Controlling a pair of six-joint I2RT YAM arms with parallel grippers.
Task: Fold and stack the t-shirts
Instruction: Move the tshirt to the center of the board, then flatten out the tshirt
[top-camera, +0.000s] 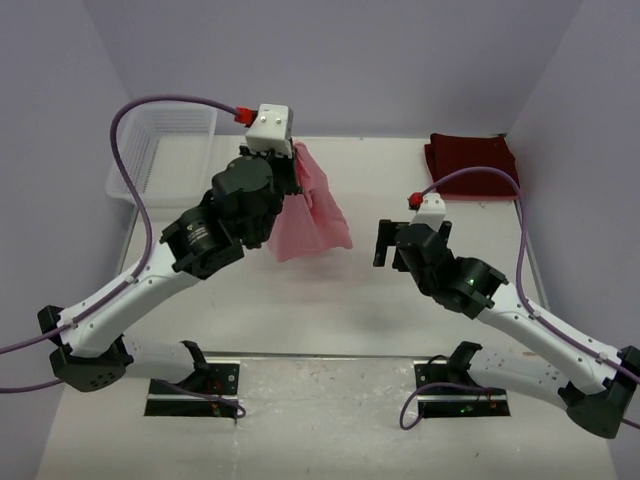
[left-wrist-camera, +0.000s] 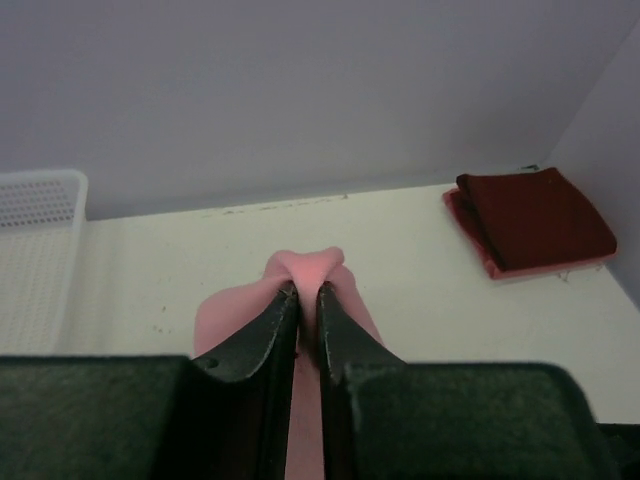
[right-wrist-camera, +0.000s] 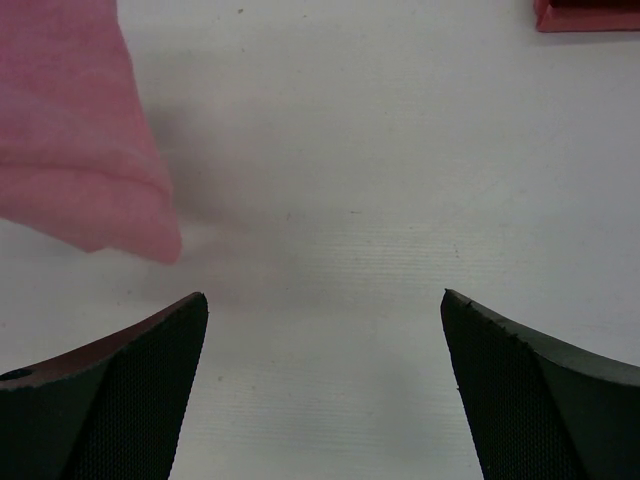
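Note:
The light pink t-shirt (top-camera: 318, 215) hangs bunched above the table's middle, and my left gripper (top-camera: 293, 168) is shut on its top edge. In the left wrist view the pink cloth (left-wrist-camera: 306, 266) bulges out past the tips of the left gripper (left-wrist-camera: 308, 290), whose jaws stand nearly together. The dark maroon t-shirt (top-camera: 472, 160) lies folded at the far right corner, also seen from the left wrist (left-wrist-camera: 535, 215). My right gripper (top-camera: 385, 245) hovers to the right of the pink shirt, open and holding nothing (right-wrist-camera: 325, 300). The shirt's lower corner (right-wrist-camera: 75, 160) hangs left of its fingers.
A white lattice basket (top-camera: 165, 150) stands at the far left corner of the table, its rim also in the left wrist view (left-wrist-camera: 40, 190). Grey walls close the table at the back and sides. Purple cables arc over both arms.

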